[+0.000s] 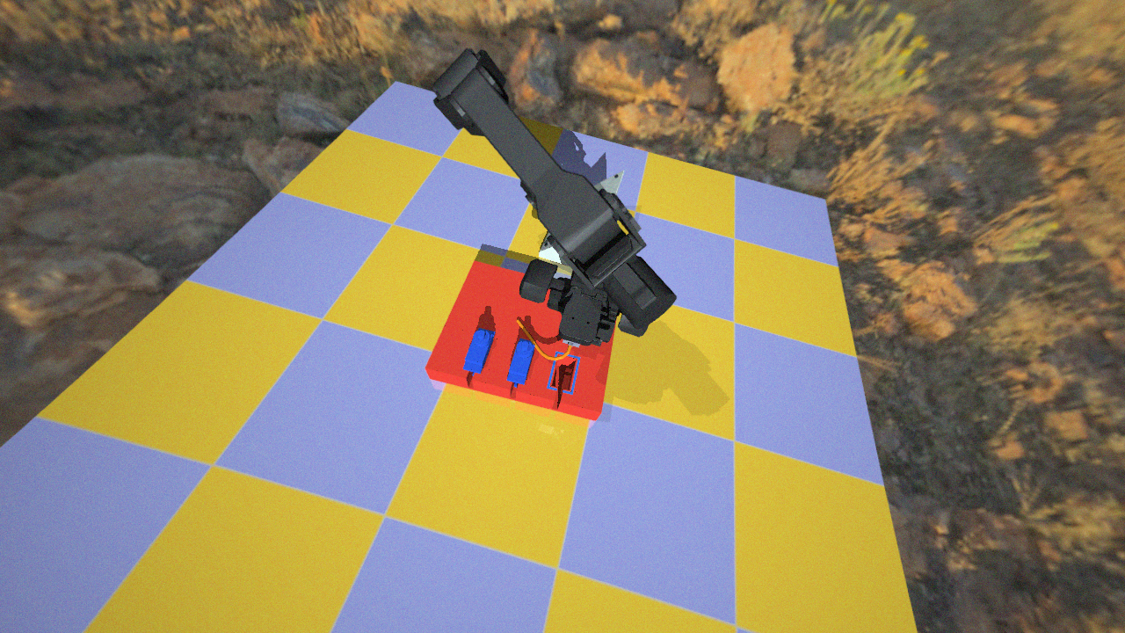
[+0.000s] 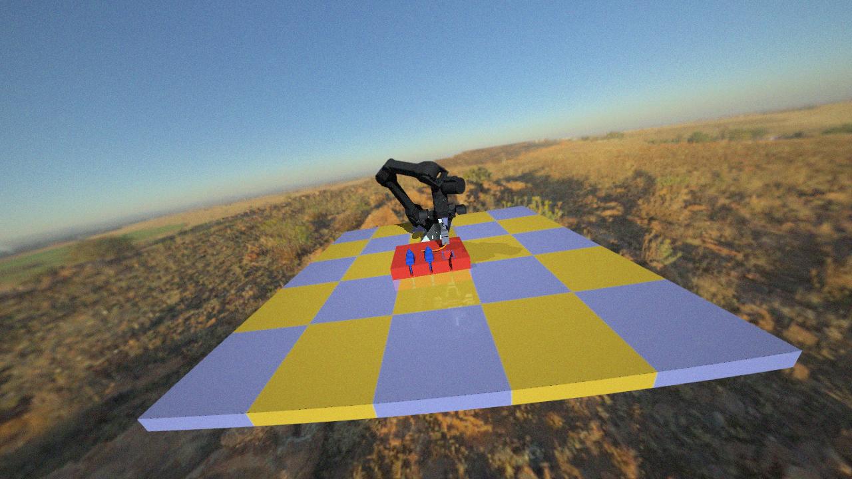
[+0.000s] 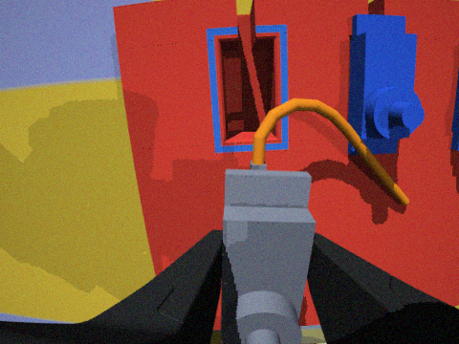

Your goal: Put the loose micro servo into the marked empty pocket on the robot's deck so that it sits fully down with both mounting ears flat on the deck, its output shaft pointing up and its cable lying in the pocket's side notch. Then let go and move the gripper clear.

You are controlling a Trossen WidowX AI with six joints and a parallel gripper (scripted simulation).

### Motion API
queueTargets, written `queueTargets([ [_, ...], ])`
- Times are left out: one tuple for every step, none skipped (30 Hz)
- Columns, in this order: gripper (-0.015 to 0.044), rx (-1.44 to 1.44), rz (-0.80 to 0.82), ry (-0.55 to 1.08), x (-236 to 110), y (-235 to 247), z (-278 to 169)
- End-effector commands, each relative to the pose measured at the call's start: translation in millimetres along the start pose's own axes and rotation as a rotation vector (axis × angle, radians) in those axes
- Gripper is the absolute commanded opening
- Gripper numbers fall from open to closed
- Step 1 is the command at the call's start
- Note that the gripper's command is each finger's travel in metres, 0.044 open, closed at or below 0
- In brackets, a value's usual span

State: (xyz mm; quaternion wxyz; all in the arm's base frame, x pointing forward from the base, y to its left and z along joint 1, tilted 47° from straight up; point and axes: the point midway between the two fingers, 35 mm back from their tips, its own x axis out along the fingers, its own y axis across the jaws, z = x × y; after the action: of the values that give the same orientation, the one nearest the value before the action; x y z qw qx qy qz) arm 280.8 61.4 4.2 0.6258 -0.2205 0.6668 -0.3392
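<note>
Over the red deck (image 3: 179,134), short of the blue-outlined pocket (image 3: 249,88).
Jaws clamped on the grey micro servo (image 3: 268,243) at lower centre; best centred above the pocket, lowered squarely, orange cable (image 3: 332,128) steered toward the side notch (image 3: 245,10).

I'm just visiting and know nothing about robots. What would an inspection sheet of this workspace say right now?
Surface: checkered yellow and lilac platform, with a red deck lying on it.
Job's things: grey micro servo gripped in the hand, above the deck and short of the blue-outlined empty pocket; the pocket's side notch is unfilled.
Clutter: two blue servos already seated in the deck, one farther from the pocket, one next to it.
Grippers: one hand, shut on the grey servo.
Cables: orange cable arches from the servo across the pocket's corner, its loose end over the deck by the nearer blue servo.
Surroundings: dry scrub and rocks around the platform.
</note>
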Motion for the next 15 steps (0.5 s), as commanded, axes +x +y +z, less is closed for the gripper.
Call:
queueTargets([
  [0.0000,0.000,0.003,-0.010,-3,1,19],
  [0.0000,0.000,0.003,-0.010,-3,1,23],
  [0.0000,0.000,0.003,-0.011,-3,2,27],
  [0.0000,0.001,0.003,-0.011,-3,2,30],
  [0.0000,0.001,0.003,-0.011,-3,2,34],
  [0.0000,0.001,0.003,-0.011,-3,3,38],
  [0.0000,0.001,0.004,-0.011,-3,3,41],
  [0.0000,0.001,0.004,-0.011,-3,3,45],
  [0.0000,0.001,0.004,-0.012,-3,3,49],
  [0.0000,0.002,0.004,-0.012,-3,4,52],
  [0.0000,0.002,0.003,-0.012,-3,4,55],
  [0.0000,0.002,0.003,-0.012,-3,4,59],
  [0.0000,0.002,0.003,-0.012,-3,4,62],
  [0.0000,0.002,0.003,-0.012,-3,4,65],
  [0.0000,-0.008,0.003,-0.012,-3,4,66],
])
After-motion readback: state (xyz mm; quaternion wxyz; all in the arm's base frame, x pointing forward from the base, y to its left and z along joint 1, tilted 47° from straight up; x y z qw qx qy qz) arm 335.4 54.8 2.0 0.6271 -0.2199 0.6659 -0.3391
